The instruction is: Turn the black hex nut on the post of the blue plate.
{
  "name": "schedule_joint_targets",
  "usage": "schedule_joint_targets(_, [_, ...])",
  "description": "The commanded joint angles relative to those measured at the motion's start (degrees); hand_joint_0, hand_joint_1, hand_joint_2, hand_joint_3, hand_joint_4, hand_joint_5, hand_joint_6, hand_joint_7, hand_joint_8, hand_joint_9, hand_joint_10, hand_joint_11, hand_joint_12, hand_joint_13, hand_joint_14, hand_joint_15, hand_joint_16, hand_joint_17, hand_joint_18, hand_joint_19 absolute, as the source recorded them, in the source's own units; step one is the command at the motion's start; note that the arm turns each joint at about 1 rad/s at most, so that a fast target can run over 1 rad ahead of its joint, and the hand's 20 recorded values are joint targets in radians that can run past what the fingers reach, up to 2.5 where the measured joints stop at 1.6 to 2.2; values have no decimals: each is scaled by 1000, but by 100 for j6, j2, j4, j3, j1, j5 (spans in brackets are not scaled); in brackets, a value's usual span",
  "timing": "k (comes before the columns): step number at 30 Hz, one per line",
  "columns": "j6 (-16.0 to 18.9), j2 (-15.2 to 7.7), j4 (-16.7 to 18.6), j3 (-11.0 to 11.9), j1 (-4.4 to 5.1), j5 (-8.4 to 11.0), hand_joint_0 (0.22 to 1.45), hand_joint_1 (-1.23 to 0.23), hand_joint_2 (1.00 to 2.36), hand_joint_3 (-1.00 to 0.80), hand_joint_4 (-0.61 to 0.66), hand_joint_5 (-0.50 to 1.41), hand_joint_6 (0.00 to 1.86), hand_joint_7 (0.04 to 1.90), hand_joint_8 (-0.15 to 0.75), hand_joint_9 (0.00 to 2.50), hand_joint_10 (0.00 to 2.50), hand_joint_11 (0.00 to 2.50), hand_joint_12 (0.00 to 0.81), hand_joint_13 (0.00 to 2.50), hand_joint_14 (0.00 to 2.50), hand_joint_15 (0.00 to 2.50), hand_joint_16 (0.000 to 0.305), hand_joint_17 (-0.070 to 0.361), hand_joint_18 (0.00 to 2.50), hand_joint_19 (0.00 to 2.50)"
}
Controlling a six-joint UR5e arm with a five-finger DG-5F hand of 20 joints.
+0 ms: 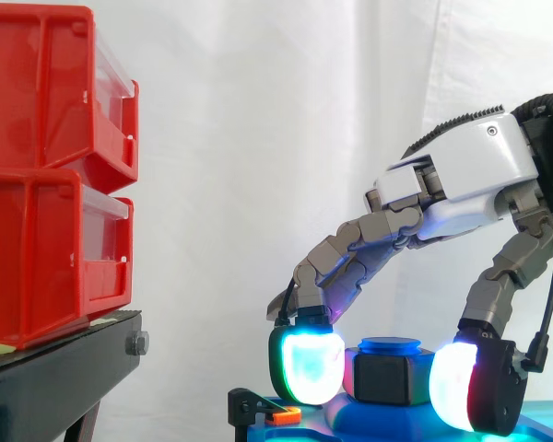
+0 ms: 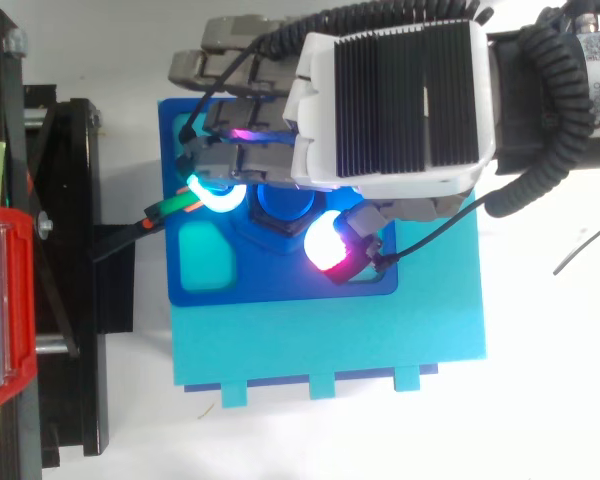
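The black hex nut (image 1: 382,378) sits on the blue post (image 1: 390,347) of the dark blue plate (image 2: 210,275). From the right, my hand (image 1: 470,175) arches over the post with its fingers curled down round the nut. A cyan-white glowing fingertip (image 1: 306,366) stands at the nut's left side and the thumb's white-red pad (image 1: 465,387) at its right side. From above, the palm (image 2: 390,100) covers much of the plate, and the nut (image 2: 278,237) shows between the two glowing pads.
Two stacked red bins (image 1: 46,175) rest on the black stand (image 1: 64,368) to the left. The dark plate lies on a larger cyan base (image 2: 380,340). A small orange and black clip (image 1: 278,416) sits at the plate's left edge.
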Motion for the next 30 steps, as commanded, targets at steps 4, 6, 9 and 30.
schedule_joint_targets(4, [-10,-1,-12,0,-15,-2,577,-911,1000,-500,194,-219,502,1023,229,370,9,301,365,318,0,25,54,122,255,25])
schedule_joint_targets(6, [-10,-1,-12,0,-15,-2,577,-910,1000,-500,195,-218,502,1024,228,370,9,292,366,320,0,29,54,122,256,25])
schedule_joint_targets(9, [-10,8,-12,0,-15,-2,574,-904,1000,-500,192,-218,502,1025,228,370,9,302,366,321,1,30,54,122,259,29])
schedule_joint_targets(30, [-107,-1,23,0,-6,-2,436,-768,1000,-500,179,-260,502,846,260,317,7,264,406,275,1,40,63,141,214,55])
